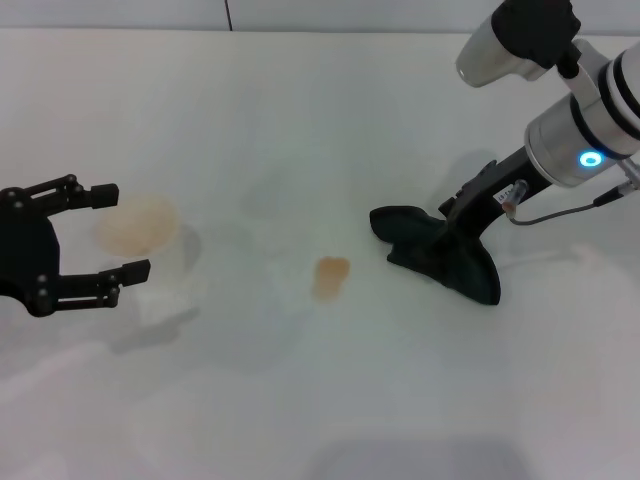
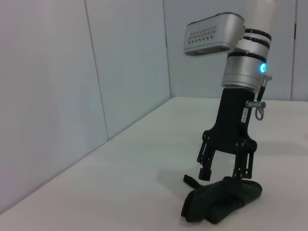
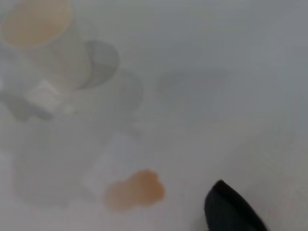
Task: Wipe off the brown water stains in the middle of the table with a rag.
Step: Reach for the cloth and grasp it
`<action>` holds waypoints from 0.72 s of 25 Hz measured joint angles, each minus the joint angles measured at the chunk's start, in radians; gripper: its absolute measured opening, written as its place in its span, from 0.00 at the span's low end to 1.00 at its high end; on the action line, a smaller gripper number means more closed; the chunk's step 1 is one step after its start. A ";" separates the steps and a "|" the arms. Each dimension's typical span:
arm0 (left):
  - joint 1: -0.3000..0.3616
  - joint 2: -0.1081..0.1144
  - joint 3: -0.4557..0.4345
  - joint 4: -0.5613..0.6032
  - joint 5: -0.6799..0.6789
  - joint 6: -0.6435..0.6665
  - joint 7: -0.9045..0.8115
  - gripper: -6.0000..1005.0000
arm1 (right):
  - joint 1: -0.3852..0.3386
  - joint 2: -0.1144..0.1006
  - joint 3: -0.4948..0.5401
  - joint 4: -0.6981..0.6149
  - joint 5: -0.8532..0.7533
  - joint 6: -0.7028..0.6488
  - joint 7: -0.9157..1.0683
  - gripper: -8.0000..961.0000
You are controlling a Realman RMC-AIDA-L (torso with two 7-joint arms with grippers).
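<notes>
The brown water stain (image 1: pixel 330 277) is a small orange-brown blotch in the middle of the off-white table (image 1: pixel 300 400); the right wrist view also shows the stain (image 3: pixel 135 189). The black rag (image 1: pixel 440 258) lies crumpled just right of it. My right gripper (image 1: pixel 450 228) points down onto the rag. In the left wrist view the right gripper (image 2: pixel 223 174) is open, its fingertips at the top of the rag (image 2: pixel 221 199). A corner of the rag (image 3: pixel 231 209) shows in the right wrist view. My left gripper (image 1: pixel 118 232) rests open at the left.
A translucent white cup (image 1: pixel 148 235) with a tan tint stands just beyond my left gripper's fingertips, left of the stain; the cup (image 3: pixel 43 43) also shows in the right wrist view. A grey wall (image 2: pixel 72 72) runs along the table's far edge.
</notes>
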 joint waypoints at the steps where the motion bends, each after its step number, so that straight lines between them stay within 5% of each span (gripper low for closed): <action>1: 0.000 -0.003 0.000 0.000 0.000 0.000 0.000 0.88 | 0.001 0.000 -0.003 0.002 -0.007 0.005 0.000 0.78; 11: 0.000 -0.010 0.000 0.000 0.009 -0.010 0.000 0.88 | 0.003 0.001 -0.025 0.034 -0.025 0.031 0.001 0.78; 14: 0.000 -0.011 0.000 0.000 0.011 -0.012 0.000 0.88 | 0.004 0.003 -0.031 0.047 -0.027 0.039 0.001 0.63; 18: -0.001 -0.012 0.000 0.001 0.012 -0.013 0.000 0.88 | 0.003 0.004 -0.040 0.057 -0.027 0.054 0.002 0.63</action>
